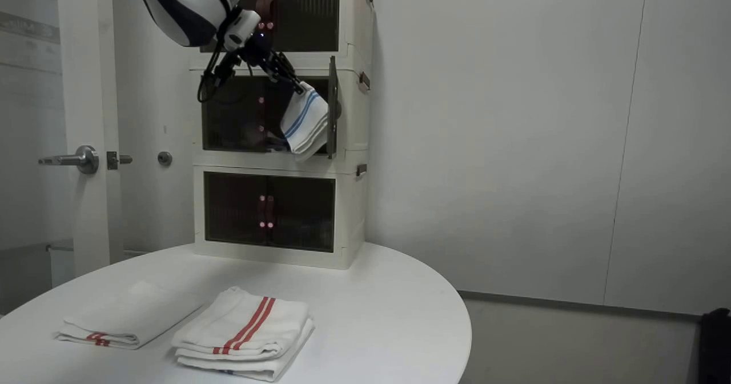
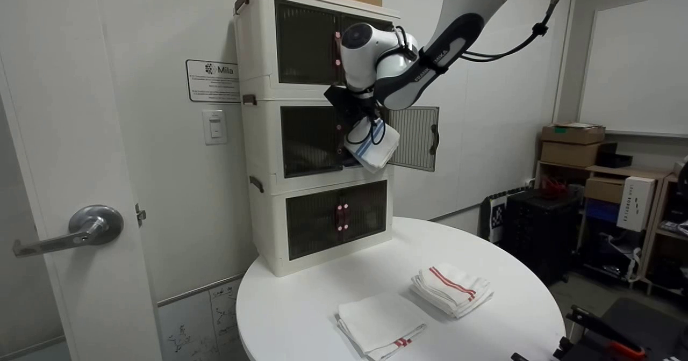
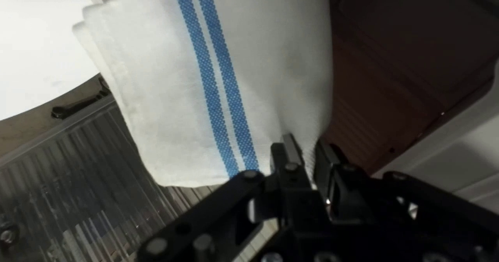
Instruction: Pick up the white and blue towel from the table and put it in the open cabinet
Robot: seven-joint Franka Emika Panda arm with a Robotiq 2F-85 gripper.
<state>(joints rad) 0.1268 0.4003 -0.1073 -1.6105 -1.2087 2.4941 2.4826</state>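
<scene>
Two fingers [image 3: 286, 160] pinch one blue-striped towel [image 3: 269, 78] at one open cabinet [image 1: 355, 121], two red-striped bundles [image 1: 243, 330] below.

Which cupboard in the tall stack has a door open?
The middle cabinet: one door stands open, with the white and blue towel hanging by its opening. The top cabinet and bottom cabinet are shut.

"Mila" on the wall sign [image 2: 213, 81], "MIKA" on the arm [image 2: 442, 49]
</scene>
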